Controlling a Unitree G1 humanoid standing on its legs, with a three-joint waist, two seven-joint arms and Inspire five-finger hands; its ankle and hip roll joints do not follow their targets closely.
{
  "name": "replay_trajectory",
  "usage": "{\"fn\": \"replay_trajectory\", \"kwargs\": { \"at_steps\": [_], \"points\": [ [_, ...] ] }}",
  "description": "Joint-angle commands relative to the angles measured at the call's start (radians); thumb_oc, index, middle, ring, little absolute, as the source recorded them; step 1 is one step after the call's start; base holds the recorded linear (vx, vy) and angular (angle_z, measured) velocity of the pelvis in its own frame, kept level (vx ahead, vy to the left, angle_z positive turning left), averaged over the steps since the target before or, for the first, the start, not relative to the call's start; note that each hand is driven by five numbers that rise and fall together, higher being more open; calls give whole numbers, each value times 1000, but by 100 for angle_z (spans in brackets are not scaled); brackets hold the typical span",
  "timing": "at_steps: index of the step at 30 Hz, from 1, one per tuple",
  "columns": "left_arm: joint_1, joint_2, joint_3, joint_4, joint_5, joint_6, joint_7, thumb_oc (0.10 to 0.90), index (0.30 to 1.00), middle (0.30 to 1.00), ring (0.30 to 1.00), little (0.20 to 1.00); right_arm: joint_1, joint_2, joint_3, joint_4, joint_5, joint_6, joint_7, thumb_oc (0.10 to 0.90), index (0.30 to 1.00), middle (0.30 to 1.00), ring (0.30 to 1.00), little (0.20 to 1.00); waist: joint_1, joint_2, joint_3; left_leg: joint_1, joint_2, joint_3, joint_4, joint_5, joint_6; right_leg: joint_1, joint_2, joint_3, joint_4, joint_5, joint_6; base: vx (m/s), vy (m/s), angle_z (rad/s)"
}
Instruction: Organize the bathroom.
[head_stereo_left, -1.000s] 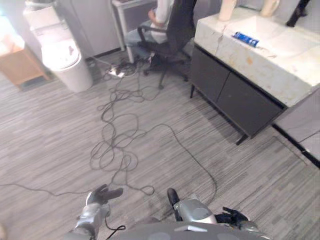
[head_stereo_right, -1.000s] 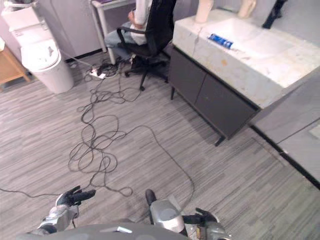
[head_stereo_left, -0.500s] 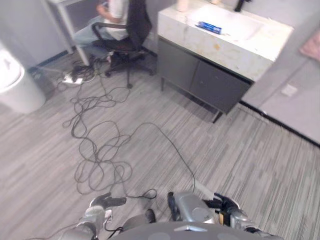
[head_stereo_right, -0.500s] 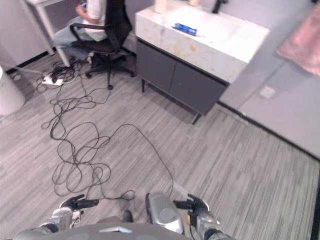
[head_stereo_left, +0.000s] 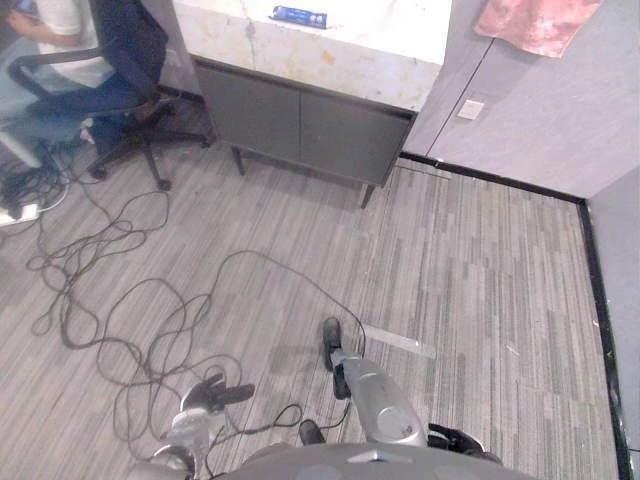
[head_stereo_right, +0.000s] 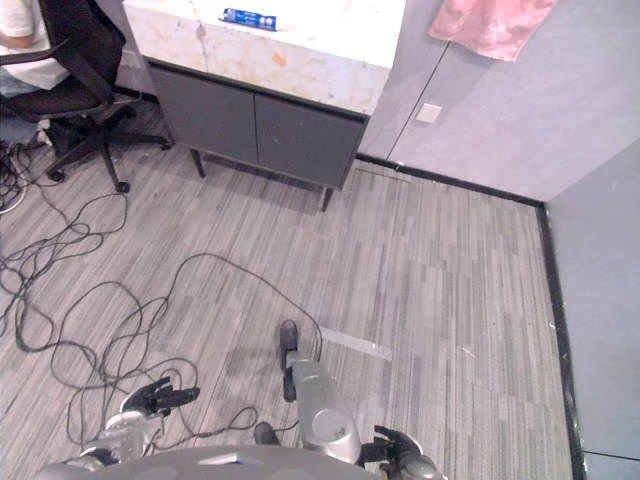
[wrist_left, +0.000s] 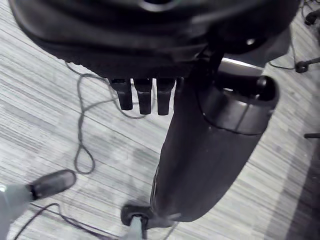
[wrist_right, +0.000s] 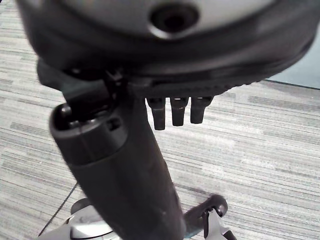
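Grey striped floor (head_stereo_left: 480, 280) runs to a marble-topped vanity (head_stereo_right: 270, 60); both hands (head_stereo_left: 205, 398) (head_stereo_right: 405, 462) hang empty, fingers relaxed.

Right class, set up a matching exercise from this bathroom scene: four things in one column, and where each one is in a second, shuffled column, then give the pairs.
Things:
1. blue tube
2. pink towel
3. office chair
4. tangled cables

Places:
A. loose on the grey floor
B. hanging on the wall, to the right of the counter
C. on the floor to the left of the dark cabinet, with a person seated in it
D. lying on the pale marble counter

Pairs: 1-D, 2-B, 3-C, 4-A
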Motion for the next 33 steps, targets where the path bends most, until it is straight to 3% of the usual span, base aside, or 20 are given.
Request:
{"fn": "replay_trajectory", "kwargs": {
  "at_steps": [1, 2, 4, 5, 6, 7, 8, 10, 13, 16, 17, 18, 19, 21, 25, 27, 29, 30, 31, 33],
  "points": [
    [53, 45, 47, -32, 16, -38, -23, 800, 900, 900, 900, 900, -41, -50, 22, -12, 3, -42, -10, 800, 900, 900, 900, 900, 3, 8, -23, -72, 53, -42, 254, 76, -83, 111, -38, 55, -69, 70, 70, 317, -91, 23],
    [56, 46, 48, -34, 25, -39, -25, 800, 900, 900, 900, 900, -40, -51, 25, -15, 2, -43, -8, 800, 900, 900, 900, 900, 3, 10, -26, -80, 54, -47, 286, 109, -96, 122, -30, 59, -74, 67, 62, 485, -140, 20],
    [67, 46, 36, -41, 48, -44, -20, 800, 900, 900, 900, 900, -41, -59, 36, -40, 11, -48, 0, 800, 900, 900, 900, 900, 9, 5, -37, -161, 41, -110, 501, 283, -158, 195, 11, 87, -104, 44, 17, 480, -119, -3],
    [68, 46, 34, -42, 45, -41, -17, 800, 900, 900, 900, 900, -43, -61, 38, -45, 14, -55, -1, 800, 900, 900, 900, 900, 11, 2, -38, -180, 37, -121, 527, 304, -163, 206, 15, 93, -107, 39, 10, 493, -98, -32],
    [58, 44, 32, -45, 45, -18, -7, 800, 900, 900, 900, 900, -51, -67, 48, -64, 31, -51, -13, 800, 900, 900, 900, 900, 20, -14, -37, -245, 26, -131, 656, 298, -147, 241, 12, 90, -101, 15, -15, 343, -59, -43],
    [57, 43, 31, -46, 50, -12, -5, 800, 900, 900, 900, 900, -52, -68, 49, -67, 40, -50, -15, 800, 900, 900, 900, 900, 21, -13, -35, -253, 28, -131, 667, 293, -146, 245, 14, 89, -100, 11, -18, 432, -57, -64],
    [45, 40, 22, -49, 58, 1, -2, 800, 900, 900, 900, 900, -63, -73, 50, -77, 73, -44, -21, 800, 900, 900, 900, 900, 35, -26, -27, -334, 26, -132, 730, 250, -122, 282, 12, 89, -82, -21, -35, 340, -17, -55],
    [38, 37, 19, -47, 64, 2, -1, 800, 900, 900, 900, 900, -70, -74, 48, -81, 59, -45, -21, 800, 900, 900, 900, 900, 46, -26, -18, -357, 37, -138, 691, 220, -102, 303, 20, 99, -72, -42, -39, 325, 8, -51],
    [27, 39, 10, -53, 54, 2, 9, 800, 900, 900, 900, 900, -80, -70, 59, -67, 40, -42, -25, 800, 900, 900, 900, 900, 66, -29, -5, -347, 82, -125, 417, 165, -60, 329, 32, 123, -59, -73, -25, 403, 61, -44],
    [26, 33, -3, -51, 58, -19, 4, 800, 900, 900, 900, 900, -93, -68, 72, -31, 24, -43, -31, 800, 900, 900, 900, 900, 92, -3, -2, -330, 125, -153, 123, 209, -75, 356, 54, 148, -66, -101, -1, 465, 123, -58],
    [35, 33, -18, -50, 61, -29, 7, 800, 900, 900, 900, 900, -92, -65, 81, -20, 14, -47, -32, 800, 900, 900, 900, 900, 104, 14, -1, -324, 178, -184, -1, 268, -93, 374, 70, 167, -50, -143, 7, 398, 98, -52],
    [36, 34, -19, -49, 60, -29, 7, 800, 900, 900, 900, 900, -91, -64, 81, -20, 14, -49, -32, 800, 900, 900, 900, 900, 106, 16, -3, -327, 185, -187, -13, 274, -94, 374, 72, 169, -47, -148, 8, 700, 156, -51],
    [45, 39, -28, -37, 70, -38, 2, 800, 900, 900, 900, 900, -77, -59, 83, -20, 20, -55, -41, 800, 900, 900, 900, 900, 116, 34, -9, -363, 236, -234, -92, 332, -105, 385, 95, 187, -3, -214, 12, 584, 127, -54],
    [51, 43, -29, -31, 93, -44, 0, 800, 900, 900, 900, 900, -67, -58, 84, -26, 20, -55, -47, 800, 900, 900, 900, 900, 119, 38, -8, -378, 253, -247, -80, 349, -103, 393, 101, 192, 39, -259, 14, 611, 172, -92],
    [62, 62, -33, -29, 167, -37, -38, 800, 900, 900, 900, 900, -67, -48, 68, -22, 28, -64, -72, 800, 900, 900, 900, 900, 129, 51, -17, -360, 229, -210, 21, 263, -68, 388, 74, 201, 242, -368, 42, 569, 292, -71],
    [52, 77, -46, -41, 225, -21, -67, 800, 900, 900, 900, 900, -72, -39, 47, -23, 70, -71, -69, 800, 900, 900, 900, 900, 120, 55, -22, -318, 199, -186, 23, 245, -52, 316, 35, 208, 420, -282, 107, 606, 372, -37],
    [45, 81, -60, -40, 251, -17, -72, 800, 900, 900, 900, 900, -72, -37, 33, -29, 51, -78, -60, 800, 900, 900, 900, 900, 111, 64, -22, -286, 194, -170, 18, 216, -37, 249, 22, 216, 570, -216, 137, 293, 169, -34],
    [45, 81, -60, -41, 251, -17, -72, 800, 900, 900, 900, 900, -72, -37, 33, -29, 51, -78, -60, 800, 900, 900, 900, 900, 112, 63, -23, -286, 193, -169, 18, 216, -37, 247, 21, 217, 572, -217, 138, 335, 220, -32],
    [43, 80, -87, -46, 296, -5, -73, 800, 900, 900, 900, 900, -72, -47, 25, -47, 62, -89, -49, 800, 900, 900, 900, 900, 101, 77, -19, -258, 196, -141, 36, 173, -23, 173, -20, 199, 686, -174, 125, 355, 234, -24],
    [44, 72, -111, -38, 276, -1, -50, 800, 900, 900, 900, 900, -82, -51, 27, -54, 12, -103, -38, 800, 900, 900, 900, 900, 101, 79, -21, -229, 172, -110, 37, 159, -17, 181, -58, 153, 584, -167, 108, 347, 189, -52]
  ]
}}
